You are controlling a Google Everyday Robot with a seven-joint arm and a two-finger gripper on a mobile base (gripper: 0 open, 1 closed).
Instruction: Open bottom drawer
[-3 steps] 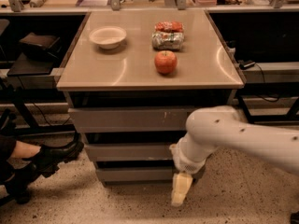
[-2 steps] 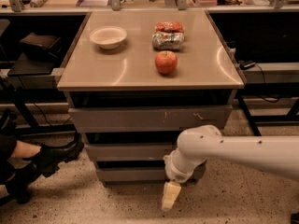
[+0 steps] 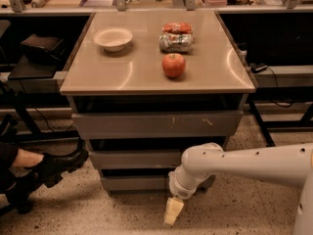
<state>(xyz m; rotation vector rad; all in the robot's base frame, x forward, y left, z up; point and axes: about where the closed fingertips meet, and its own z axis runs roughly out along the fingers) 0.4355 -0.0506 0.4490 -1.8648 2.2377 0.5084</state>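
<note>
The bottom drawer (image 3: 134, 182) is the narrowest, lowest grey front of the cabinet, just above the floor, and looks closed. The mid-sized front (image 3: 132, 158) and the widest scratched front (image 3: 156, 125) sit above it. My white arm reaches in from the right. My gripper (image 3: 173, 212) hangs below the wrist with pale cream fingers pointing down at the floor, just in front of and slightly below the bottom drawer's right part.
On the cabinet top (image 3: 107, 75) stand a white bowl (image 3: 113, 38), a red apple (image 3: 173, 65) and a snack bag (image 3: 176, 35). A person's black shoe (image 3: 58, 163) rests on the floor at the left. Dark shelving flanks both sides.
My arm and gripper have moved down toward the floor and slightly left in front of the bottom drawer. The drawers have not moved.
</note>
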